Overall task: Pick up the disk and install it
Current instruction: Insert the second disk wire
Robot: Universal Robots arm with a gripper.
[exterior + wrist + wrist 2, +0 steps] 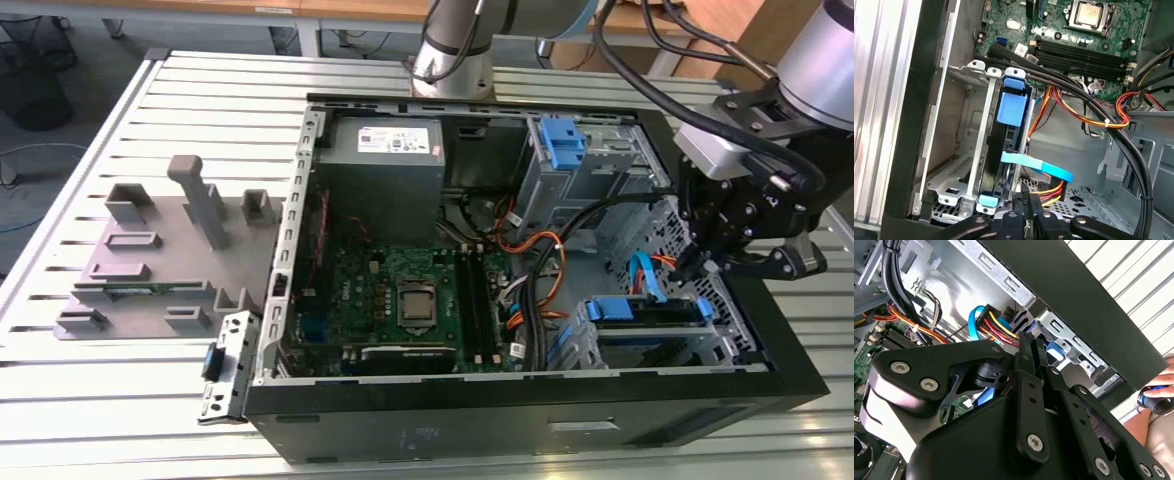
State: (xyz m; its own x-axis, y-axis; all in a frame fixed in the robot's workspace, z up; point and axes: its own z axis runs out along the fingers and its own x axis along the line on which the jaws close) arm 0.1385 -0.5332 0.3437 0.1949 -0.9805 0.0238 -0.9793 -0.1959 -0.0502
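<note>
Disk (1006, 125) one, seated upright in drive cage (956, 185), one pincer (1024, 210) clenched empty beside it, one motherboard (400, 295)

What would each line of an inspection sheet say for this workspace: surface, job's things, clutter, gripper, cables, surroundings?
surface: slatted metal table, carrying an open computer case.
job's things: the disk in its blue carrier sits in the drive cage at the case's corner, also visible in the exterior view.
clutter: grey fixture tray at the exterior view's left of the case.
grippers: gripper at about the level of the case's top rim, close to the cage; nearest thing is the disk.
cables: blue flat cable and red-yellow wires run by the cage; thick black cables cross the case.
surroundings: a person's hand beside the case.
</note>
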